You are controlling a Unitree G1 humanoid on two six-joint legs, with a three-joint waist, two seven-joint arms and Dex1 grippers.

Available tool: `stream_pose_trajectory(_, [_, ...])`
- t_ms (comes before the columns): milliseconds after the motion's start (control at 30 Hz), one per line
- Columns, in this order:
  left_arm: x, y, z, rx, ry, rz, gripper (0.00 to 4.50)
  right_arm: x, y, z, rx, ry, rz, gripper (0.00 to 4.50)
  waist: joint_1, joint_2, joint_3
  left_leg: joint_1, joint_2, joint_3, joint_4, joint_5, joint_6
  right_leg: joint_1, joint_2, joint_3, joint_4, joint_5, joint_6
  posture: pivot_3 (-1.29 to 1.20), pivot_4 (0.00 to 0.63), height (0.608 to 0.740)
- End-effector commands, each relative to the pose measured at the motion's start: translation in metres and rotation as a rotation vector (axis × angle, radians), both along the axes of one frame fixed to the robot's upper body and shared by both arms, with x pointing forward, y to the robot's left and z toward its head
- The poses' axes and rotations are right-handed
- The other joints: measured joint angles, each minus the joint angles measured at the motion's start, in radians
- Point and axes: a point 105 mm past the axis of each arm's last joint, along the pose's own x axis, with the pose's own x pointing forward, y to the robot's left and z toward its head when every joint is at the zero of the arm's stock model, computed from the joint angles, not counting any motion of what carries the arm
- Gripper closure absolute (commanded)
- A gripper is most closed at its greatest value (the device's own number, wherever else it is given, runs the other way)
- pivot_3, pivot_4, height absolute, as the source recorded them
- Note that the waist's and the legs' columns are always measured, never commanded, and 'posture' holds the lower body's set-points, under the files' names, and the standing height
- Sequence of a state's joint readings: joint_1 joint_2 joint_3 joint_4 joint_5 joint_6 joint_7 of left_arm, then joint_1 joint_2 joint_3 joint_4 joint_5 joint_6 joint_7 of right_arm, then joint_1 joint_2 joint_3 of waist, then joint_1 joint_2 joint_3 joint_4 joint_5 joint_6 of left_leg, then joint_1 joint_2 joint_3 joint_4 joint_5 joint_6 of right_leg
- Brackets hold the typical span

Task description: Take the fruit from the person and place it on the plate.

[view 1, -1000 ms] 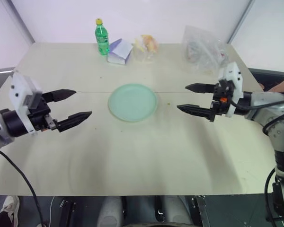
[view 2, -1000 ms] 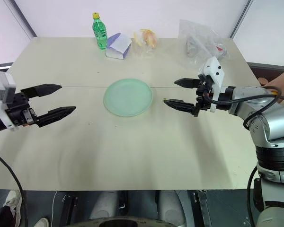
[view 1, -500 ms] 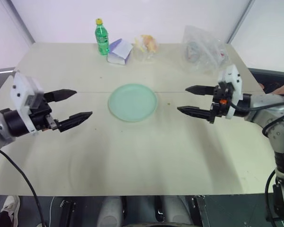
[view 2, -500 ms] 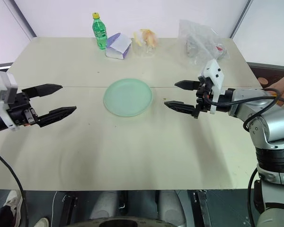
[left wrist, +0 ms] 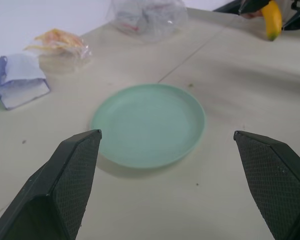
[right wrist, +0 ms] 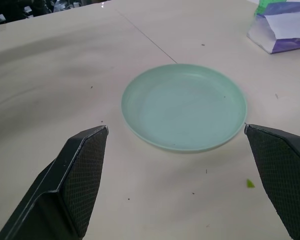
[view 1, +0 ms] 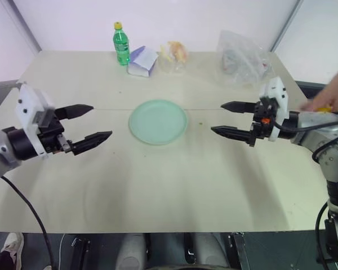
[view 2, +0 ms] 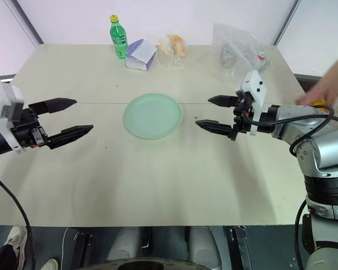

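- Nothing of the task is finished as far as these views show: the plate (view 1: 158,121) lies bare, with no fruit on it.
- Two grippers hang in the air on opposite sides of the plate, both pointing in toward it and neither touching anything.
- The left gripper (view 1: 90,124) sits off the plate's left edge with its two black fingers spread wide and nothing between them.
- The right gripper (view 1: 230,118) sits off the plate's right edge, likewise spread wide and empty; the right wrist view looks straight between its fingers (right wrist: 80,180) at the bare plate.
- The fruit (left wrist: 271,20), a yellow banana, is well to the right of the plate, beyond the right gripper and out by the table edge; in the head views only a small yellow bit of it shows.
- The person's hand (view 2: 321,90) reaches in at that same far right side of the plate, blurred, with the banana at it; I cannot tell how the hand holds it.
- Judged from this, the handover is only beginning: the fruit is arriving but is well clear of either gripper.
- What is left is all of it: the banana has to come between the fingers of a gripper, most likely the right one, be gripped, carried to the plate and let go there.
- A green bottle (view 1: 121,44), a purple-and-white carton (view 1: 142,61) and wrapped food (view 1: 174,53) stand beyond the plate's far side, apart from it.
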State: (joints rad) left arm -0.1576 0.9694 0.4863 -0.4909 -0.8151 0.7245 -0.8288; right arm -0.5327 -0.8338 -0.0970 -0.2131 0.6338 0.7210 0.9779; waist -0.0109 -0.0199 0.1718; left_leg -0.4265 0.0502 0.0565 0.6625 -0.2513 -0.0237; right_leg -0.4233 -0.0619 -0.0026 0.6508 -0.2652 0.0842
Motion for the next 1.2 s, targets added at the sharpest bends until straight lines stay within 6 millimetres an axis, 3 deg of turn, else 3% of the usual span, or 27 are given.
stream_pose_trajectory(33, [-0.001, -0.002, 0.006, 0.019, -0.044, -0.004, 0.06, -0.005, -0.001, 0.014, 0.008, -0.058, 0.004, 0.00, 0.000, 0.000, 0.000, 0.000, 0.000, 0.000, 0.000, 0.000, 0.000, 0.000, 0.000, 0.000, 0.000, 0.000, 0.000, 0.00, 0.150, 0.731])
stream_pose_trajectory(567, [0.005, -0.002, 0.011, 0.016, -0.089, 0.009, 0.06, -0.005, 0.004, 0.024, 0.056, -0.071, -0.002, 0.00, 0.000, 0.000, 0.000, 0.000, 0.000, 0.000, 0.000, 0.000, 0.000, 0.000, 0.000, 0.000, 0.000, 0.000, 0.000, 0.00, 0.150, 0.731])
stream_pose_trajectory(767, [0.011, -0.002, 0.014, 0.020, -0.139, 0.041, 0.06, 0.019, 0.016, 0.054, 0.252, -0.098, -0.122, 0.00, -0.004, 0.000, 0.000, 0.001, 0.000, 0.000, 0.000, 0.000, 0.000, 0.000, 0.000, 0.000, 0.002, 0.000, 0.000, 0.00, 0.150, 0.731])
stream_pose_trajectory(900, [0.014, -0.005, 0.016, 0.019, -0.166, 0.047, 0.06, 0.043, 0.035, 0.087, 0.443, -0.036, -0.213, 0.00, -0.004, 0.000, 0.000, 0.000, 0.000, 0.000, 0.000, 0.000, 0.000, -0.002, 0.000, 0.000, 0.004, 0.000, 0.000, 0.00, 0.150, 0.731])
stream_pose_trajectory(1200, [0.014, -0.010, 0.010, 0.027, -0.159, 0.032, 0.06, 0.078, 0.053, 0.105, 0.493, 0.007, -0.330, 0.00, -0.003, 0.000, 0.000, -0.001, -0.001, 0.001, 0.000, 0.000, 0.000, -0.002, -0.001, 0.000, 0.003, 0.000, 0.000, 0.00, 0.150, 0.731])
